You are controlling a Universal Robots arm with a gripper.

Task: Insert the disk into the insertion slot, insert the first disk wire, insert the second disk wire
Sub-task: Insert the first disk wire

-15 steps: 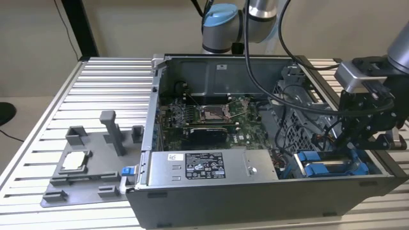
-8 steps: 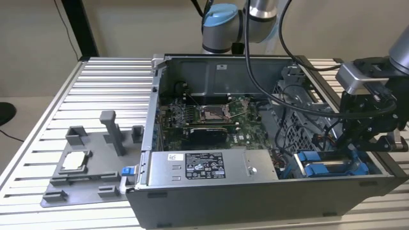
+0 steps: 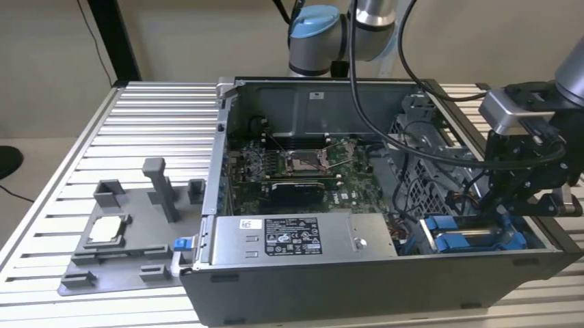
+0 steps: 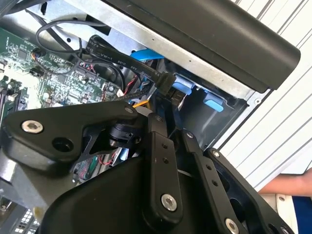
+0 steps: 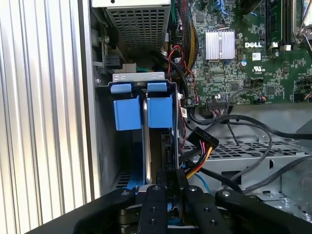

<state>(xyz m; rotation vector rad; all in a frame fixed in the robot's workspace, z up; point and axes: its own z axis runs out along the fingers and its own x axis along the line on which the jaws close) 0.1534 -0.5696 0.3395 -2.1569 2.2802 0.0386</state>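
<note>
At the drive bay (image 5: pixel 137 77), the pincer (image 4: pixel 171 124) seems clamped on a wire plug (image 4: pixel 167 84) in the second wrist view.

A printed black-and-white label (image 3: pixel 292 236) was seen on the grey power-supply box (image 3: pixel 370 239). White lettering (image 5: pixel 252 45) was seen on the green motherboard (image 5: pixel 253 68) in the first wrist view, and white print along a black flat cable (image 4: pixel 122 61) in the second wrist view.

The arm (image 3: pixel 315 41) was pictured reaching from the far side, its gripper (image 3: pixel 507 208) pointed down at the exterior view's right.
</note>
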